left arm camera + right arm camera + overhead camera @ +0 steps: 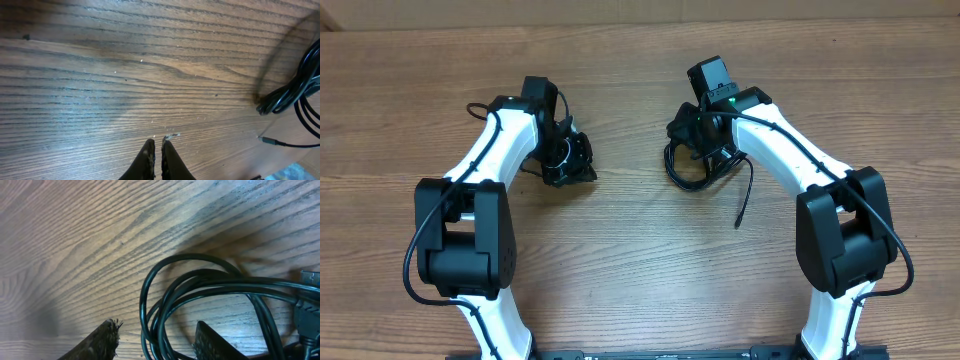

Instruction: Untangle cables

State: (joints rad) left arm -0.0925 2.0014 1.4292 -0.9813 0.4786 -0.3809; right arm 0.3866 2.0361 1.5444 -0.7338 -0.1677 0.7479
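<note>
The cables are thin black cords bunched in loose loops near the table's middle, with one tail trailing toward the front. My right gripper hovers right over the bundle. In the right wrist view its fingers stand apart with several cable loops passing between them, and neither pad visibly presses on the cords. My left gripper is a short way left of the bundle, low over bare wood. It is shut on nothing, with the cables and a small plug end at its right.
Wood-grain tabletop all around. A plug body lies at the right edge of the right wrist view. Both white arms reach in from the near edge, with their own thicker black cables along them.
</note>
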